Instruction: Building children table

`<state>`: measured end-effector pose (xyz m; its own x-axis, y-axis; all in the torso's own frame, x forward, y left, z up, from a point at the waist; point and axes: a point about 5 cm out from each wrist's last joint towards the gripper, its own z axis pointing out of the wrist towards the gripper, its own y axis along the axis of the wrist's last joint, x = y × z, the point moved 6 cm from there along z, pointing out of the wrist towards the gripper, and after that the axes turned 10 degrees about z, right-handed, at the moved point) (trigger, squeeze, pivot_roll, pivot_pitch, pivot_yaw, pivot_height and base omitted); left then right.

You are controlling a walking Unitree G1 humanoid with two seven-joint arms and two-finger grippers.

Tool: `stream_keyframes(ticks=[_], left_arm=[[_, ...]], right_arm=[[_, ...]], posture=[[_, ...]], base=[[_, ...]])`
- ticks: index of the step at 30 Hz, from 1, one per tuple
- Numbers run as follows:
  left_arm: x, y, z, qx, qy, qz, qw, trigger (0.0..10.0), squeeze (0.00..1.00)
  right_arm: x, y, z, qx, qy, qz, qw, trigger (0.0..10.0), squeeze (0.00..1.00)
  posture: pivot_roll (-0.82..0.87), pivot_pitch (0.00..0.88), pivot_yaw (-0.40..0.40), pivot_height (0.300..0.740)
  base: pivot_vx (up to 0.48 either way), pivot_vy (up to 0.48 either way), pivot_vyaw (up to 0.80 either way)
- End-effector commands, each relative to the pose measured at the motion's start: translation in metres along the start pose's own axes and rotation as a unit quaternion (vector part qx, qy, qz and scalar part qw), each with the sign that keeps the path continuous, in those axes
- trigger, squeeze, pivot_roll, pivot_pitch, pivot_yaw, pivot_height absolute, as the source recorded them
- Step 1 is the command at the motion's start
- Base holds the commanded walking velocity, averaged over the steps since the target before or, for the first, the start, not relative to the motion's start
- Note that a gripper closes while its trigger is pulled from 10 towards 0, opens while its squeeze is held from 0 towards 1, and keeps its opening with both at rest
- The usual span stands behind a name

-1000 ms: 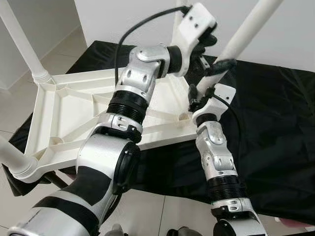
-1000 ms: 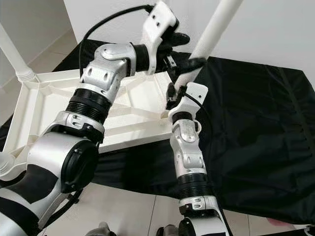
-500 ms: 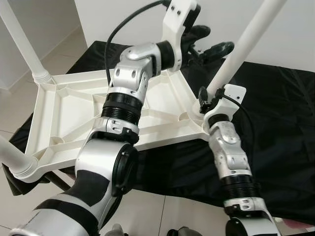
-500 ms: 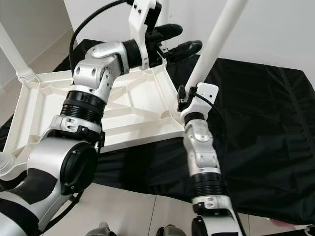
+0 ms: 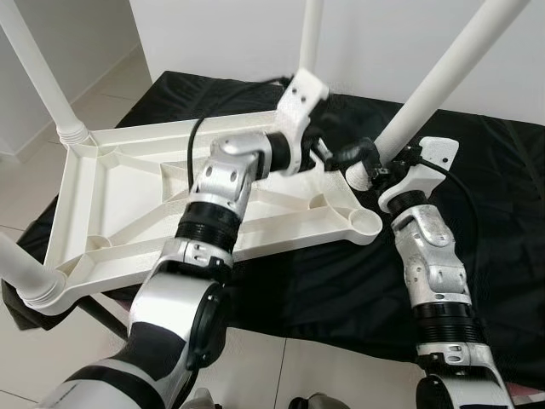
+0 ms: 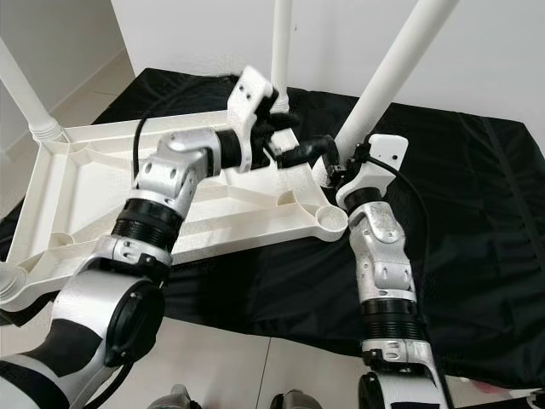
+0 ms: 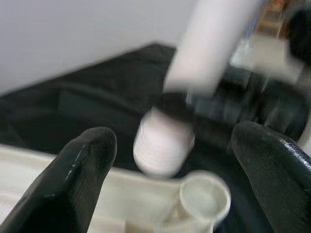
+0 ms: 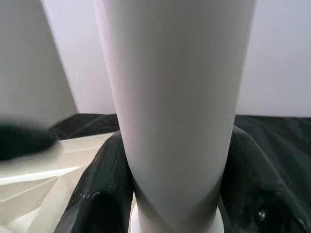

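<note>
Left eye view, nearest item: white tabletop frame (image 5: pixel 128 217), lying upside down on a desk draped in black cloth (image 5: pixel 502 256), one corner overhanging the floor. Fitted legs: one at the near left corner (image 5: pixel 21 273), one at the far left (image 5: pixel 38 72), one at the far edge (image 5: pixel 309 34). Near right corner: empty round socket (image 5: pixel 366 223), no leg seated.

Right tool (image 5: pixel 385 167): fingers clamped around the lower end of the loose fourth leg (image 5: pixel 443 81), which leans up and to the right; its threaded tip (image 7: pixel 163 145) hangs just beside and above the socket, not in it.

Left tool (image 5: pixel 345 156): fingers apart, hovering between frame corner and leg end, gripping nothing; left wrist view blurred.

Step in hand, as judged: seating the fourth leg. Advice: bring the leg upright, centre the tip over the socket, lower straight, then turn; steady the frame with the left tool so the overhanging frame does not shift.
</note>
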<state>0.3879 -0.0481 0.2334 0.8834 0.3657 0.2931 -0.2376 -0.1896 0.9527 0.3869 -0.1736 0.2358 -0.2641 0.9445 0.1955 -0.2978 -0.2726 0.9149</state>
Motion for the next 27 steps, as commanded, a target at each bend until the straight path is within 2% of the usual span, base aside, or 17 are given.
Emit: stream_keyframes(ticks=[1,6,8,12,14,18,20,22,27], left_arm=[[0.009,-0.028,0.009,0.056,0.118,-0.005,0.991,10.0,0.00],[-0.009,-0.062,0.013,0.113,0.105,0.008,0.988,10.0,0.00],[-0.009,-0.062,0.013,0.113,0.105,0.008,0.988,10.0,0.00],[-0.019,-0.078,0.014,0.136,0.098,0.011,0.986,10.0,0.00],[-0.021,-0.080,0.014,0.137,0.096,0.011,0.986,10.0,0.00],[-0.023,-0.079,0.014,0.134,0.096,0.010,0.986,10.0,0.00],[-0.025,-0.074,0.016,0.121,0.092,0.015,0.988,10.0,0.00],[-0.026,-0.071,0.016,0.115,0.089,0.017,0.989,10.0,0.00],[-0.042,-0.047,0.020,0.059,0.044,0.036,0.997,10.0,0.00]], right_arm=[[0.002,0.002,-0.003,-0.001,0.020,0.010,1.000,10.0,0.00],[-0.001,-0.003,-0.010,0.027,0.050,0.019,0.998,10.0,0.00],[-0.001,-0.003,-0.010,0.027,0.050,0.019,0.998,10.0,0.00],[-0.001,-0.008,-0.017,0.047,0.079,0.012,0.996,10.0,0.00],[-0.005,-0.009,-0.017,0.050,0.075,0.008,0.996,10.0,0.00],[-0.012,-0.012,-0.019,0.056,0.069,0.002,0.996,10.0,0.00],[-0.022,-0.012,-0.019,0.057,0.056,0.002,0.997,10.0,0.00],[-0.025,-0.012,-0.019,0.057,0.052,0.005,0.997,10.0,0.00],[-0.034,-0.015,-0.019,0.063,0.045,-0.001,0.997,10.0,0.00]], posture=[[-0.07,0.008,-0.018,0.740],[-0.07,0.012,-0.014,0.740],[-0.07,0.012,-0.014,0.740],[-0.07,0.014,-0.010,0.740],[-0.07,0.015,-0.010,0.740],[-0.07,0.012,-0.012,0.740],[-0.07,0.010,-0.013,0.740],[-0.07,0.010,-0.013,0.740],[-0.06,0.002,-0.016,0.740]], base=[[0.000,0.000,0.00],[0.000,0.000,0.00],[0.000,0.000,0.00],[0.000,0.000,0.00],[0.000,0.000,0.00],[0.000,0.000,0.00],[0.000,0.000,0.00],[0.000,0.000,0.00],[0.000,0.000,0.00]])
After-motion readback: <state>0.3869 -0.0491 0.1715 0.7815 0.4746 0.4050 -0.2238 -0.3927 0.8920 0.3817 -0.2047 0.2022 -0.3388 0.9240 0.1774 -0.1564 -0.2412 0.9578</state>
